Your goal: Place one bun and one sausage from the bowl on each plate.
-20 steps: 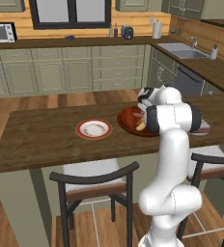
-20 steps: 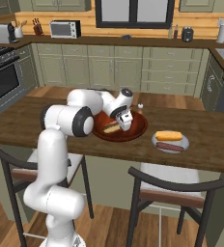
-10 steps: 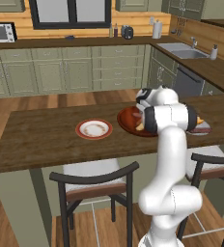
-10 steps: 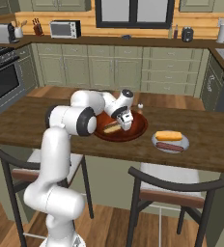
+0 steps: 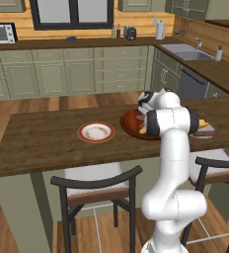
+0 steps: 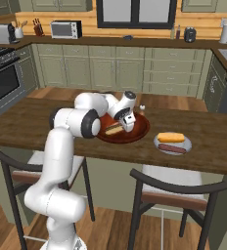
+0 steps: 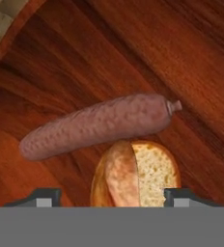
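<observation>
My gripper [image 6: 129,124] reaches down into the reddish-brown bowl [image 6: 139,132] on the wooden counter. In the hand view a split bun [image 7: 133,173] lies between the two fingertips [image 7: 41,197], which stand apart on either side of it, open. Just beyond the bun, a brown sausage [image 7: 99,125] lies across the bowl floor [image 7: 133,48]. The pale grey plate [image 6: 157,141] to the bowl's right carries a bun [image 6: 170,137] and a sausage [image 6: 170,147]. The cream plate with a red rim [image 5: 82,132] sits bare to the left of the bowl [image 5: 129,121].
Two dark chairs [image 6: 174,195] stand at the counter's near side. Across the floor, cabinets run along the far wall, with a microwave [image 6: 65,29] on their worktop and an oven [image 6: 3,83] at the left. The wooden counter [image 5: 37,143] stretches left of the plates.
The hand stays low over the bowl, and the arm has barely shifted. The plates and the food on the grey plate lie as before.
</observation>
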